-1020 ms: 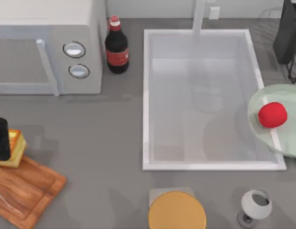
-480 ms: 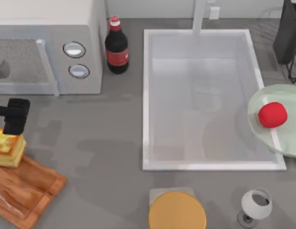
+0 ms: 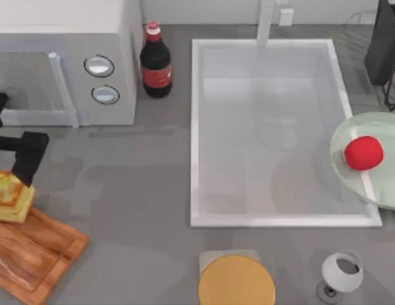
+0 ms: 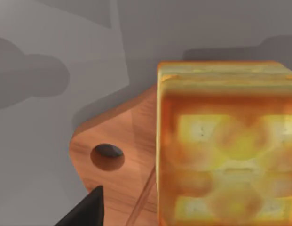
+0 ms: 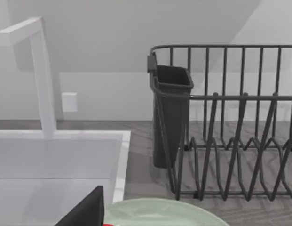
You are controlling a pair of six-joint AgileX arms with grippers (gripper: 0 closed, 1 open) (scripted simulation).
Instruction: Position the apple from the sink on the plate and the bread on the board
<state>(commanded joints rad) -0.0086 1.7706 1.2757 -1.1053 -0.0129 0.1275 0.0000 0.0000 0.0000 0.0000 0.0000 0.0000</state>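
The bread (image 3: 9, 197) lies free on the far corner of the wooden board (image 3: 35, 254) at the table's left edge; the left wrist view shows the bread (image 4: 225, 155) from close up, resting on the board (image 4: 122, 141). My left gripper (image 3: 25, 166) hovers just behind and to the right of the bread, open and holding nothing, with one fingertip (image 4: 87, 212) in its wrist view. The red apple (image 3: 363, 153) rests on the pale green plate (image 3: 381, 190) at the right of the sink (image 3: 194, 133). One fingertip (image 5: 87, 212) of my open right gripper shows above the plate (image 5: 164, 212).
A microwave (image 3: 63, 63) and a cola bottle (image 3: 156, 60) stand at the back left. A round orange disc (image 3: 236, 279) and a white cup (image 3: 341, 272) sit near the front edge. A dark dish rack (image 5: 230, 132) stands behind the plate, beside the white faucet (image 5: 42, 80).
My left gripper has come off the bread and moved back and to the right. The bread stays on the board's corner. The apple and plate have not moved.
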